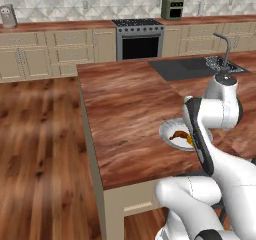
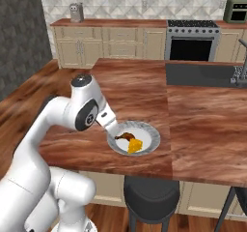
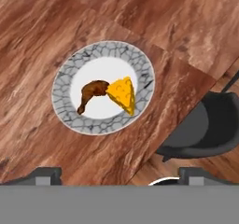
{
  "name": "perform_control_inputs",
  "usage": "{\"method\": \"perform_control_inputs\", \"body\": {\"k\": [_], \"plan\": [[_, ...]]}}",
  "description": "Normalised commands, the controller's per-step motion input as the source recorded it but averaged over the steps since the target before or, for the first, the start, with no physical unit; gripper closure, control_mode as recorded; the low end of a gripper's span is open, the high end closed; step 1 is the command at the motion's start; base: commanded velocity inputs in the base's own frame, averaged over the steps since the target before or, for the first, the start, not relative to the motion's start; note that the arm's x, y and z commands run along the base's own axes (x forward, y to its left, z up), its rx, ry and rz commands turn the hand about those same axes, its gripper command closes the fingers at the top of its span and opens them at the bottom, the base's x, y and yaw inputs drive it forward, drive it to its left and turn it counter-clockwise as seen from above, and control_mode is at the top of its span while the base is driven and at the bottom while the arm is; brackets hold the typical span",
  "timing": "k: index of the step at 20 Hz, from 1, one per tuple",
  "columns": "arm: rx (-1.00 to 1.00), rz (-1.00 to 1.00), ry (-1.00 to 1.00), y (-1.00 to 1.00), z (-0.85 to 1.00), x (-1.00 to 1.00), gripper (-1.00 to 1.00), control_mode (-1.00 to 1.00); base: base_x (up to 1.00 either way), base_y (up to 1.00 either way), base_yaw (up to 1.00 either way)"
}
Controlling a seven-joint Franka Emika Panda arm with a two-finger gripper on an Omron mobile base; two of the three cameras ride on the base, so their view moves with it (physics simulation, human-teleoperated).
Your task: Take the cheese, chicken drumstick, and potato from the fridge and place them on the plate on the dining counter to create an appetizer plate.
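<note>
- The plate [image 3: 102,87] sits on the dining counter [image 3: 56,27], near the edge above a dark stool [image 3: 205,129].
- On the plate, the chicken drumstick [image 3: 92,93] lies lengthwise, its meaty end touching the cheese [image 3: 122,94], its bone end pointing away.
- The gripper [image 3: 119,174] hangs above the plate, jaws wide apart, empty.

White arm [image 2: 72,124] over a wood counter [image 2: 202,124]; plate [image 2: 150,140] near its edge holds drumstick [image 2: 126,137] touching cheese [image 2: 135,146].
</note>
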Motion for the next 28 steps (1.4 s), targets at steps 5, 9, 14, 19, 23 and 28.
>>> {"method": "perform_control_inputs", "body": {"k": [5, 9, 14, 19, 23, 28], "plan": [[0.0, 0.09, 0.34, 0.0, 0.56, -1.0, -1.0, -1.0, 0.0, 0.0, 0.0], [0.0, 0.07, 0.34, 0.0, 0.04, -0.93, -1.0, -1.0, 0.0, 0.0, 0.0], [0.0, 0.03, 0.05, 0.0, 0.0, -0.34, -1.0, 1.0, -0.28, 0.0, 0.0], [0.0, 0.0, 0.0, 0.0, 0.0, 0.0, -1.0, 1.0, -0.99, -0.2, -0.06], [0.0, 0.0, 0.0, 0.0, 0.0, 0.0, -1.0, 1.0, -1.0, -0.87, -0.26], [0.0, 0.0, 0.0, 0.0, 0.0, 0.0, -1.0, 1.0, -0.35, -1.0, -0.21]]}}
